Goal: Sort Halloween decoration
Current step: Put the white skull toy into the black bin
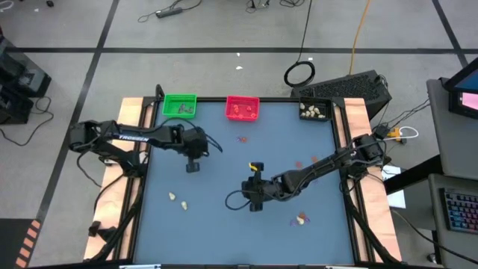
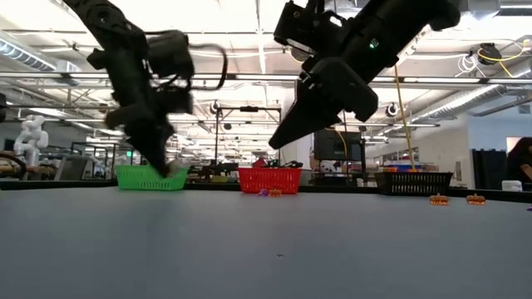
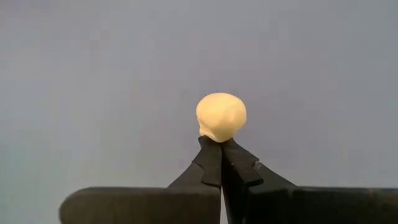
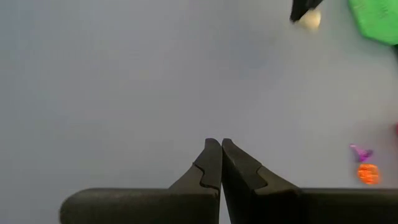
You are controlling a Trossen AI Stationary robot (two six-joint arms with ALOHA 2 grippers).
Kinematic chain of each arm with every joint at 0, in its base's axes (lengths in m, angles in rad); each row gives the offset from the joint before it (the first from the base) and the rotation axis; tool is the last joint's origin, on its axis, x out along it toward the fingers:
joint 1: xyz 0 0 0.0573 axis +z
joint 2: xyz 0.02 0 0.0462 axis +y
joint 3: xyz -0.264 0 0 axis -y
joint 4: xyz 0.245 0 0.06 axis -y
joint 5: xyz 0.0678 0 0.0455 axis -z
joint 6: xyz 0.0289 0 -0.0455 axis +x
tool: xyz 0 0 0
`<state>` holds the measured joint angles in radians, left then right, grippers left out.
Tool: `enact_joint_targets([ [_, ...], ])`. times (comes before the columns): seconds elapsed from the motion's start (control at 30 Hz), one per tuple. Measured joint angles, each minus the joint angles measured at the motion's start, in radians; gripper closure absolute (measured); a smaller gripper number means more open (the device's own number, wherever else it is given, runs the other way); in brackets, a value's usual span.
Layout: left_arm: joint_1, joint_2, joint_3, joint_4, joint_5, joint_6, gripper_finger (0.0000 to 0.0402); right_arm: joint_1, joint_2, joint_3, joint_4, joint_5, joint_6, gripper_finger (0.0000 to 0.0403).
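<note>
The Halloween decoration lies scattered on the blue-grey table (image 1: 224, 232): cream pieces (image 1: 178, 200), orange ones (image 1: 305, 161), a purple and orange pair (image 1: 243, 138) (image 4: 365, 165), and one more (image 1: 301, 219). My left gripper (image 1: 193, 167) (image 3: 221, 142) hangs left of centre, shut on a round cream trinket (image 3: 221, 116); the right wrist view also shows that trinket (image 4: 309, 18). My right gripper (image 1: 250, 196) (image 4: 220, 144) hovers over the table's middle, shut with nothing in it, well above the surface in the low view (image 2: 276, 143). My left gripper pinches the cream trinket's lower edge (image 3: 214, 136) between its two fingertips, only at their free ends. The fingers slant steeply down from the table's left side. The trinket sticks out beyond the tips; whether it is clear of the table I cannot tell.
Three small trays stand along the far edge: green (image 1: 180, 105), red (image 1: 242, 108) and black (image 1: 315, 110), each holding trinkets. Wooden rails run down both sides of the table. Bare surface lies near the front edge.
</note>
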<state>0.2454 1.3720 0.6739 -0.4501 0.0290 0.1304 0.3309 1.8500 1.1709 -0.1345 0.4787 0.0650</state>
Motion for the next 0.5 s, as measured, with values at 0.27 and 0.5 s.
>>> enact_joint_targets([
  [0.27,-0.117,0.000,-0.026,0.414,0.146,-0.100,0.0400,0.025,0.000,0.000,0.093,0.129,0.010,0.0402],
  [0.5,-0.164,0.000,-0.026,0.519,0.148,-0.123,0.0400,0.032,0.000,0.000,0.109,0.122,-0.022,0.0381],
])
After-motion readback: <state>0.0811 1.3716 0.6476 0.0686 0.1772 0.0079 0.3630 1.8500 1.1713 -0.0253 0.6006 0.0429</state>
